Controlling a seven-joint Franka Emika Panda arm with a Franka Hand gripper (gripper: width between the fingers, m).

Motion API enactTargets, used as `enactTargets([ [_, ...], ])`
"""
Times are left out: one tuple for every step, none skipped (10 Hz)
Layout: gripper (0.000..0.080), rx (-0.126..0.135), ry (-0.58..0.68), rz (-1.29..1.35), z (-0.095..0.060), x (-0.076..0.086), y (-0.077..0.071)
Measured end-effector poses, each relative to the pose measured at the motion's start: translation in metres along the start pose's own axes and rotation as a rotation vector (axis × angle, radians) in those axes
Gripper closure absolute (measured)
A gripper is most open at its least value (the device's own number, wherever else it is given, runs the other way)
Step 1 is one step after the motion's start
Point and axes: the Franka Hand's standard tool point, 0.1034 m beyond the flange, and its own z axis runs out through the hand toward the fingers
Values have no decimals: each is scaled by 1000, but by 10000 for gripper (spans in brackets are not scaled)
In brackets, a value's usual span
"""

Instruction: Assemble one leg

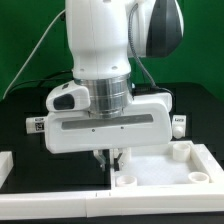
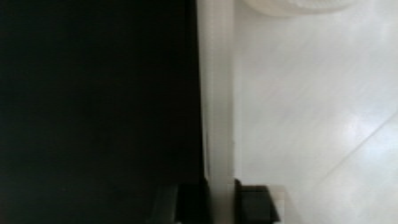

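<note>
Small white tag-stickered leg [image 1: 180, 124], on the dark table [image 1: 25, 100] at the exterior view's right.

Table [image 1: 20, 135]: plain black, you see.
Tray [image 1: 192, 160]: white all over, at your 5 o'clock.
Arm [image 1: 100, 40]: white, dark grey cap at 1 o'clock.
Gripper [image 1: 107, 160]: white body, grey band, dark fingers [image 2: 258, 205].
Leg [image 1: 36, 125]: white, black-and-white square tag, at 9 o'clock.
</note>
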Motion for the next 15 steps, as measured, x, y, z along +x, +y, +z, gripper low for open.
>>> enactTargets([
  [747, -6, 0, 16, 0, 0, 0],
  [745, -14, -3, 26, 0, 0, 0],
  [745, -21, -3, 15, 0, 0, 1],
  [745, -21, -2, 6, 0, -1, 1],
  [738, -21, -2, 5, 0, -1, 1],
  [738, -21, -2, 5, 0, -1, 1],
  [567, -18, -8, 7, -2, -2, 2],
  [384, -6, -29, 26, -14, -7, 8],
  [384, -1, -38, 47, -25, -14, 9],
  [248, 4, -54, 75, -36, -26, 5],
  [170, 6, -69, 98, -44, -35, 1],
  [156, 8, -73, 147, -49, -38, -4],
  [156, 8, -71, 169, -52, -40, -8],
  [156, 8, -73, 150, -49, -40, -6],
  [150, 7, -74, 173, -49, -40, -6],
])
